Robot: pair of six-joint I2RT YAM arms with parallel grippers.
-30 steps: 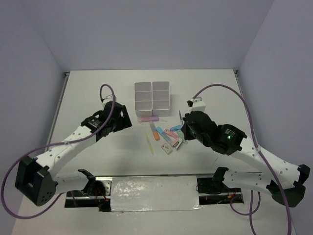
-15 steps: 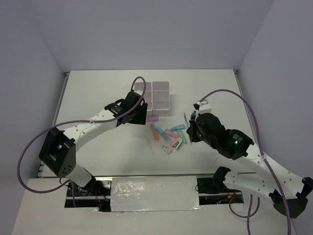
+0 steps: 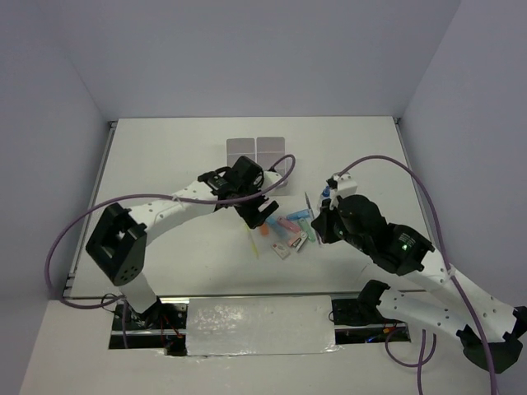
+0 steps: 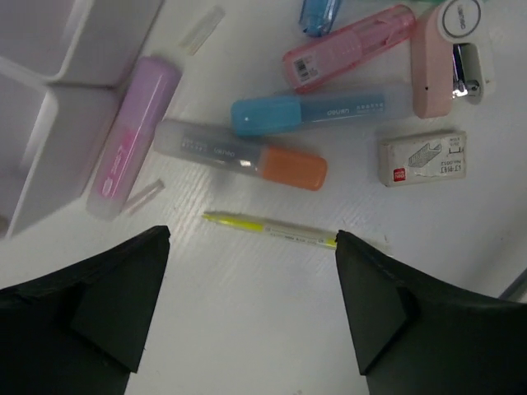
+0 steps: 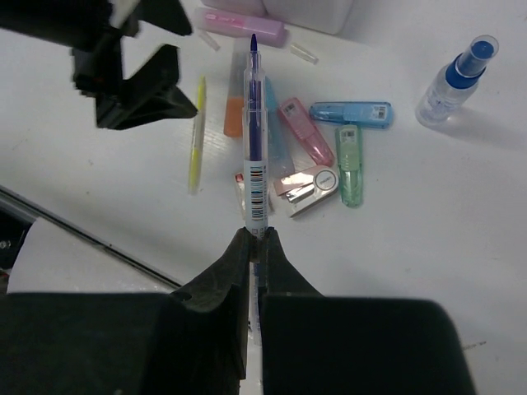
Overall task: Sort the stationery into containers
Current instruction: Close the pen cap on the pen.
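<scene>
Both jaws of the left gripper [image 4: 251,240] stand wide and empty over the thin yellow pen [image 4: 272,230], which lies jaw to jaw on the bench [image 4: 247,329] near the compartment block [image 4: 51,97]; the right gripper [image 5: 254,239] pinches a purple pen [image 5: 254,123].

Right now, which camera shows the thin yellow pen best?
The left wrist view: the yellow pen lies close, only its right end hidden by a gripper finger, just below the orange-capped marker. The right wrist view shows it smaller and farther off. The top view shows only a faint sliver.
</scene>
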